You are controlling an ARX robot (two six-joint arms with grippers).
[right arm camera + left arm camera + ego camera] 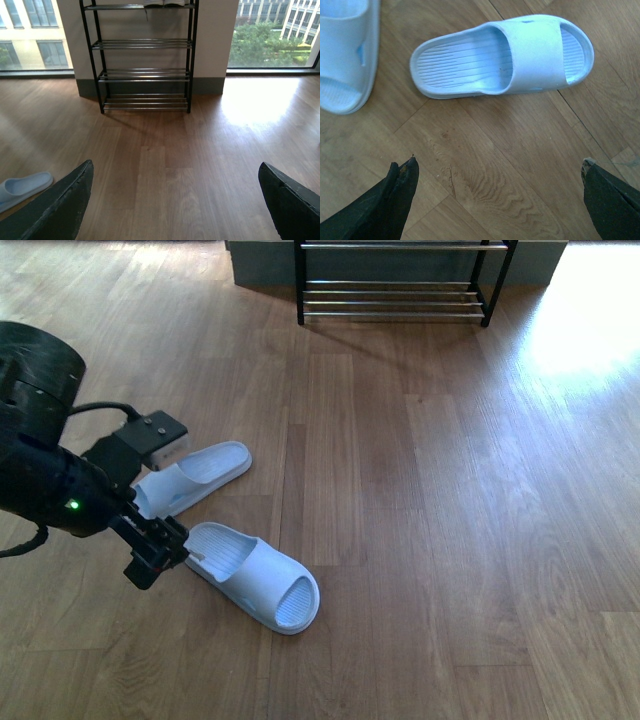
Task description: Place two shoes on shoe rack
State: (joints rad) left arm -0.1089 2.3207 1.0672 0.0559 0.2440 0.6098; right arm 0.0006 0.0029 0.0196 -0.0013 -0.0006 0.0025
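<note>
Plainly, the two shoes are pale blue moulded slides with a broad strap, an open toe and a ribbed footbed; both lie on the wooden floor [450, 540] at the robot's left, the nearer slide [255, 580] angled with its toe toward the robot, the farther slide [195, 475] just behind it, the two apart; the shoe rack [395, 300], a black frame with shiny rods, stands well apart from them at the far side of the room. The front view shows the left gripper [160, 550] above the floor near the nearer slide's heel, though whether it touches cannot be told there. The left wrist view settles it: the fingers [402, 175] are spread wide over bare boards, one slide [505, 55] lying crosswise ahead of them untouched, the other cut off by the frame edge. The right gripper [175, 170] appears only in its own wrist view, spread wide and holding nothing; that view alone shows the rack's full height, four tiers between bright windows [272, 32], something pale on its top shelf, too cropped to name.
</note>
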